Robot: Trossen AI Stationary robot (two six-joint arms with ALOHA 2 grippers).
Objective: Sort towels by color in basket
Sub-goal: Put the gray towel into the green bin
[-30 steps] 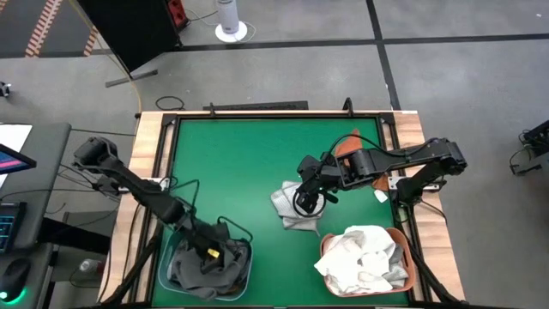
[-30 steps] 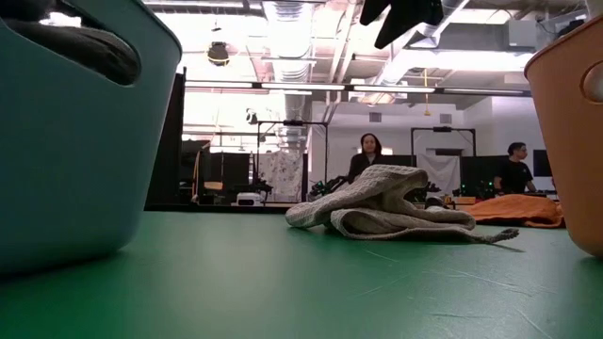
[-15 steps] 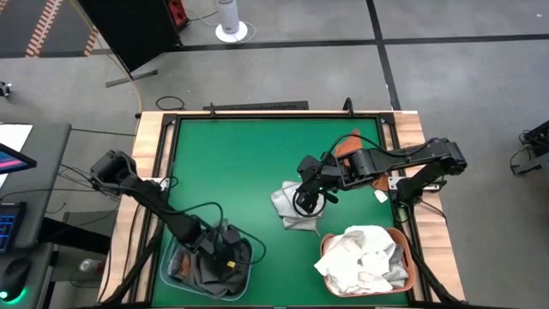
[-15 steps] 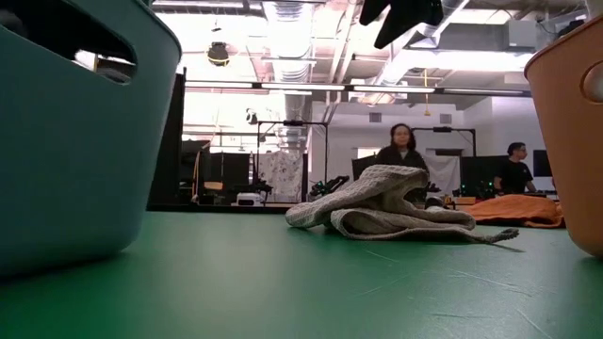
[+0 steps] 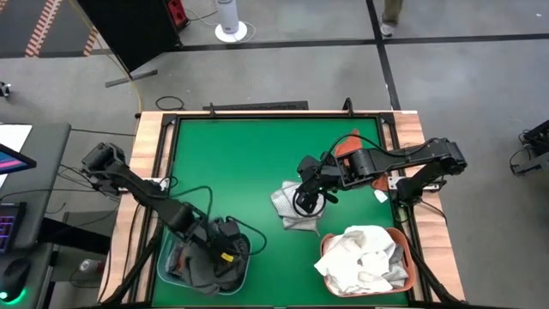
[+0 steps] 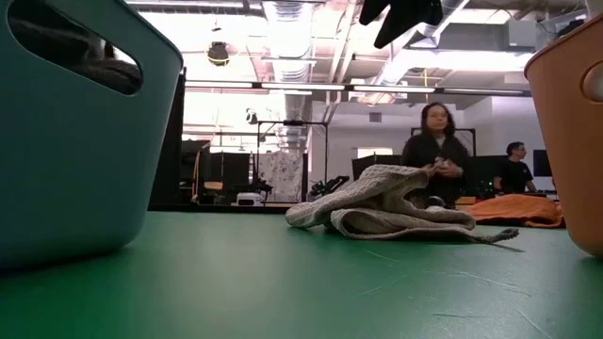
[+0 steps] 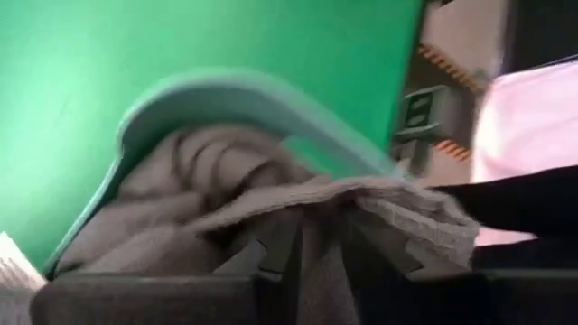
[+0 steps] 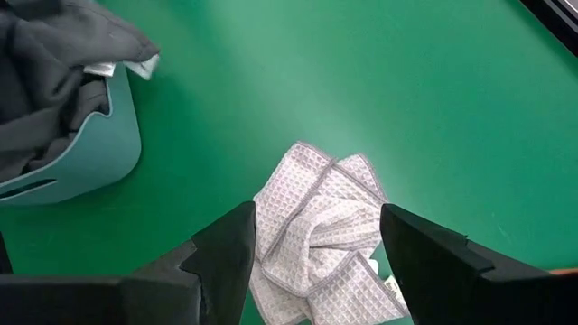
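Observation:
My left gripper (image 5: 221, 249) is down inside the teal basket (image 5: 165, 270) at the table's near left, shut on a grey towel (image 7: 397, 206) among the dark grey towels (image 5: 199, 264) heaped there. My right gripper (image 5: 306, 202) hangs open above a light grey waffle towel (image 8: 316, 226), which lies crumpled on the green table (image 5: 240, 163) near its middle; the fingers stand clear of it. White towels (image 5: 364, 257) fill the orange basket (image 5: 410, 257). A rust orange towel (image 5: 347, 148) lies on the table under the right arm. My left gripper (image 7: 321, 257) has grey towel cloth (image 7: 316, 236) between its two fingers, and a fold of it (image 7: 397, 206) drapes over one finger (image 7: 379, 248). One layer or several, I cannot tell. The towel rests on the dark grey heap (image 7: 163, 208) inside the basket.
The teal basket (image 6: 75, 141) stands at the near left and the orange basket (image 6: 570, 122) at the near right. A raised black frame (image 5: 154, 146) borders the green table. Green surface lies open across the far left and middle. People stand in the room beyond.
My left gripper has stayed inside the teal basket, shifting a little while its arm swung in toward the table and back out to the left. The grey cloth behind the basket's handle hole dropped away, then rose again. A person behind the table walked to the right.

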